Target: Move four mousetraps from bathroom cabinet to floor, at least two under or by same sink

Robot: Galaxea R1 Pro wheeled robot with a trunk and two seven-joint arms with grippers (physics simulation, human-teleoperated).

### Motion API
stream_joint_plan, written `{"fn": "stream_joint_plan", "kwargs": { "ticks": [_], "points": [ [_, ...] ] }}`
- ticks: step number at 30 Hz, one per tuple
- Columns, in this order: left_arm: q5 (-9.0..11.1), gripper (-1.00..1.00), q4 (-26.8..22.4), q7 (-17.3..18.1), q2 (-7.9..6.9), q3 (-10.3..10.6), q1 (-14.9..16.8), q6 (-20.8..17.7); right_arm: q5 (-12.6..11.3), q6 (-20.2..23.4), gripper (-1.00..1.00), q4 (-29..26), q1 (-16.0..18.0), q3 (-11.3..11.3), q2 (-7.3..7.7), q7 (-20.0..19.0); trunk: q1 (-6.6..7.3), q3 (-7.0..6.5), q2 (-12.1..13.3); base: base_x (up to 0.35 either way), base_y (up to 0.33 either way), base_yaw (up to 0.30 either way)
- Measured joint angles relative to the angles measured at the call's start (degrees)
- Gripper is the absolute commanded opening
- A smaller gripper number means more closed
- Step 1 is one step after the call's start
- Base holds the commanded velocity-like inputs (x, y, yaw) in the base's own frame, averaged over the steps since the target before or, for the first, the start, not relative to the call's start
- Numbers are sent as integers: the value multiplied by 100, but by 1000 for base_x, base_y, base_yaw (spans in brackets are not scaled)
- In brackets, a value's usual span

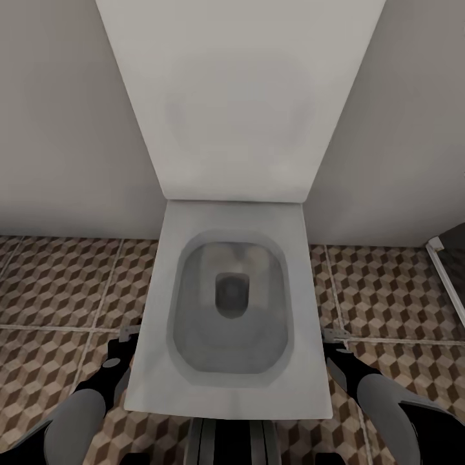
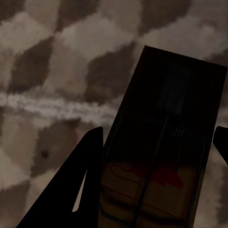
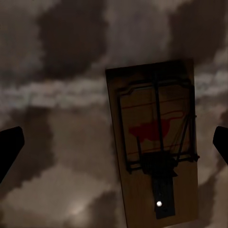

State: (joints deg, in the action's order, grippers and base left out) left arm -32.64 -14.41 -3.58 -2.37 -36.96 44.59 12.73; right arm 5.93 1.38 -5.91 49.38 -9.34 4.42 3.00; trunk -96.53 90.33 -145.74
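Observation:
A mousetrap (image 2: 161,156), tan wood with a wire bar, sits between the black fingers (image 2: 85,185) of my left gripper (image 2: 159,130), which is shut on it just above the cube-patterned bathroom floor (image 2: 52,71). In the head view this gripper (image 1: 129,336) hangs low at the toilet's left side. A second mousetrap (image 3: 156,142) lies flat on the tiles between the wide-apart fingers (image 3: 9,147) of my open right gripper (image 3: 118,133), touching neither. That gripper (image 1: 336,339) is low at the toilet's right side. The cabinet and the sink are out of view.
A white toilet (image 1: 226,387) with its lid raised stands straight ahead against the pale wall (image 1: 64,129), between my two arms. Patterned floor tiles (image 1: 58,284) spread out on both sides. A white frame edge (image 1: 445,278) shows at the far right.

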Motion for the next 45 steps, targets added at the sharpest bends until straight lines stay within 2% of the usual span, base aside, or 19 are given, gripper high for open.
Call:
{"fn": "stream_joint_plan", "kwargs": {
  "ticks": [25, 34, 45],
  "points": [
    [8, -100, 27, -4, -42, 8, 0, -11, -2, -41, 100, -4, 0, -4, 9, 0, 0, 0, 0, 0, 0, 0],
    [53, -100, 6, -9, -210, 7, 0, -4, -1, -42, 100, -4, 0, -4, 9, 0, 0, 0, 0, 0, 0, 0],
    [35, -100, 13, -9, -245, 8, 0, -4, -2, -63, 100, -5, 0, -4, 9, 0, 0, 0, 0, 0, 0, 0]
  ]
}}
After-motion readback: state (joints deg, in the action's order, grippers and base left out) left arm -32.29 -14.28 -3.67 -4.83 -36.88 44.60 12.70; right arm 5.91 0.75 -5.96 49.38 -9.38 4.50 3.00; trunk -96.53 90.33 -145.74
